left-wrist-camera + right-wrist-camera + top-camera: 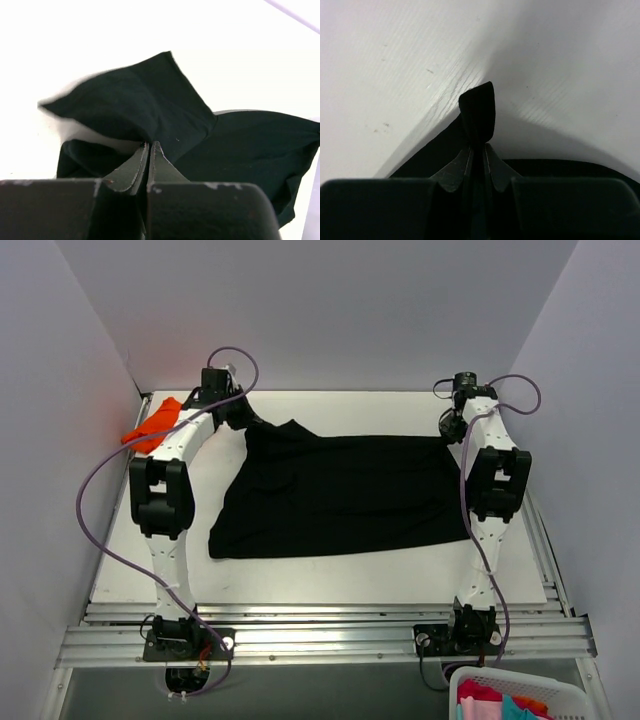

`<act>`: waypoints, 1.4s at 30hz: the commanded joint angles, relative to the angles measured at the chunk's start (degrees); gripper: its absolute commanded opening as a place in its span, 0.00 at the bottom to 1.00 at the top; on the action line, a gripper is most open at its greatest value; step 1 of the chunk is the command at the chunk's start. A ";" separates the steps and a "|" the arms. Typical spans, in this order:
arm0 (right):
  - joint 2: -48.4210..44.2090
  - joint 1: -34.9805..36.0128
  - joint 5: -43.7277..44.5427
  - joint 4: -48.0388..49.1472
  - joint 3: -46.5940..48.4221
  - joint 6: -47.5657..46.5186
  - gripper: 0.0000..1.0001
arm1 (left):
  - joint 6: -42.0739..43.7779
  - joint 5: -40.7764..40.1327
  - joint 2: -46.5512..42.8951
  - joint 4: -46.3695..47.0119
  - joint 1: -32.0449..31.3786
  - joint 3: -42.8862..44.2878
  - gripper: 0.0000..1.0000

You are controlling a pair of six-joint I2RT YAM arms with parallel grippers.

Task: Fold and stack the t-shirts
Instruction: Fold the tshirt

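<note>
The black t-shirt (340,495) lies spread across the middle of the table. My left gripper (240,415) is shut on its far left corner; in the left wrist view the gripper (149,146) pinches the black t-shirt (150,110), which bunches up past the tips. My right gripper (450,428) is shut on the far right corner; in the right wrist view the gripper (478,147) holds a tab of the black t-shirt (478,110) sticking up between the jaws. The folded orange t-shirt (153,424) lies at the far left edge, behind my left arm.
A white basket (515,695) with coloured clothes stands at the bottom right, off the table. Grey walls close in the table on the left, back and right. An aluminium rail (320,635) runs along the near edge.
</note>
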 commanded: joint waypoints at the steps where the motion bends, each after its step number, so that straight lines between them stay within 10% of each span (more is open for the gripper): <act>1: -6.58 -0.48 -0.82 -1.60 -1.13 -1.33 0.00 | 0.48 1.14 -6.08 4.47 0.28 -0.02 0.02; 23: -31.02 -2.41 -0.83 3.49 -34.86 -6.26 0.00 | 4.17 -8.17 -41.24 5.27 -1.83 -37.90 0.02; 25: -32.68 -3.11 -0.91 4.37 -38.11 -6.43 0.26 | 3.91 -10.54 -44.66 4.39 -3.23 -41.50 0.02; 27: -33.66 -3.81 -0.39 5.16 -42.51 -6.34 0.85 | 2.77 -12.21 -46.26 2.12 -3.94 -46.08 0.02; 28: -34.53 -4.08 -0.13 5.34 -43.74 -6.43 0.99 | 2.07 -13.52 -47.74 1.14 -4.29 -47.39 0.03; 31: -35.94 -5.48 1.02 5.87 -47.18 -6.52 1.00 | -1.45 -13.97 -50.82 -3.16 -6.49 -51.27 0.21; 35: -37.87 -6.80 1.11 5.78 -48.76 -6.87 1.00 | -5.23 -17.04 -57.24 -7.03 -10.53 -54.08 0.95; 42: -39.20 -6.72 -0.82 5.08 -47.54 -6.26 1.00 | -6.21 -22.84 -63.05 -11.08 -11.50 -50.40 0.94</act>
